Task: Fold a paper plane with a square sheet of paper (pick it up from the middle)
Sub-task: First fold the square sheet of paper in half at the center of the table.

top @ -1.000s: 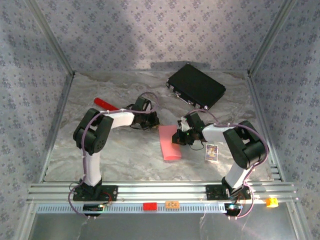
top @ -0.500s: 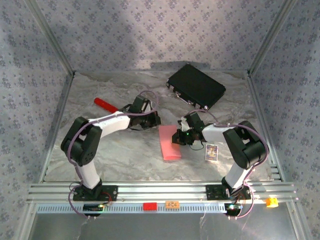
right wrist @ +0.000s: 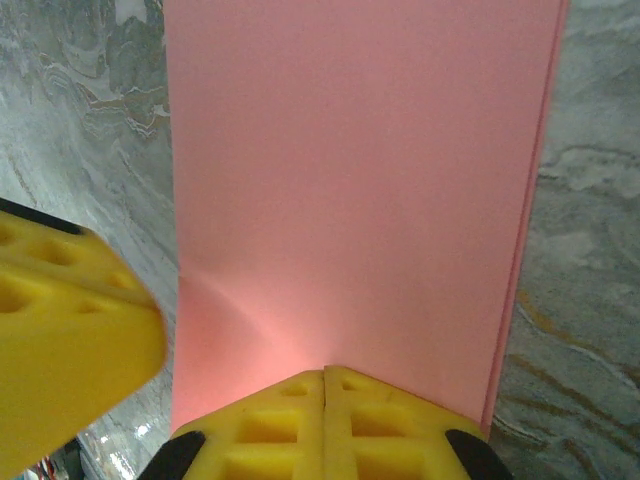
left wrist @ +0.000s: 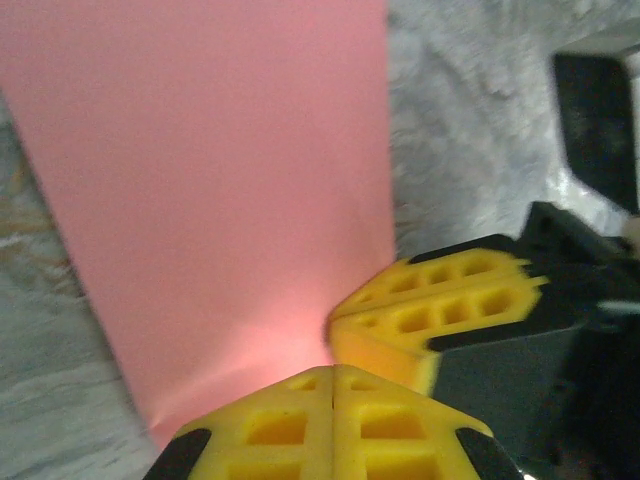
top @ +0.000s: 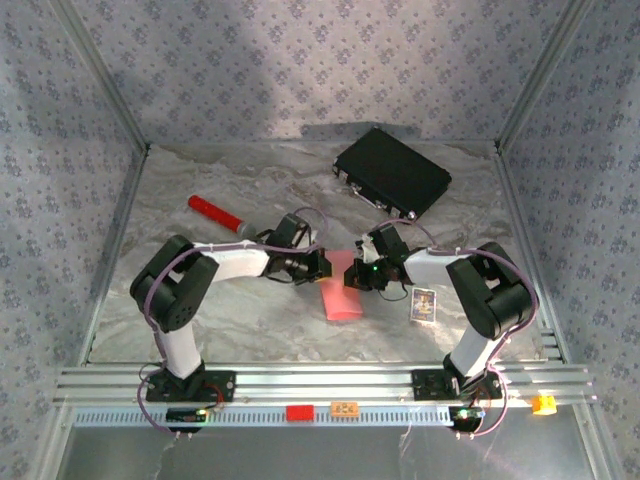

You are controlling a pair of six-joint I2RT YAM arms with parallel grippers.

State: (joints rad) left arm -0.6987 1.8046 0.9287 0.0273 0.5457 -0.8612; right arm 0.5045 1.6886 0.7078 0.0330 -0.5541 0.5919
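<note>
Currently, the square sheet of paper point(top: 343, 297) is lying flat near the middle of the marbled table point(top: 240, 310), between the two arms. It is showing as a narrow rectangle rather than a full square (along one long edge, the right wrist view is showing two layers, one just inside the other). The left gripper point(top: 318, 266) is reaching in from the left side and is meeting the sheet at its left long edge. Its yellow pads point(left wrist: 290, 425) are pressing flat against each other, with no gap showing between them. The right gripper point(top: 357, 276) is leaning in from the right side over the sheet, and its pads point(right wrist: 375, 430) are likewise lying nearly together. Both sets of tips are sitting over the edge of the paper, just beside one another. I cannot tell whether either pair is pinching the sheet or merely bearing down on top of it. A black case point(top: 392, 172) is resting at the far right of the table, well apart from the sheet. A red cylinder with a grey cap point(top: 215, 212) is lying beyond the left arm, and a small printed card point(top: 424, 303) is lying near the sheet, beside the right arm.
</note>
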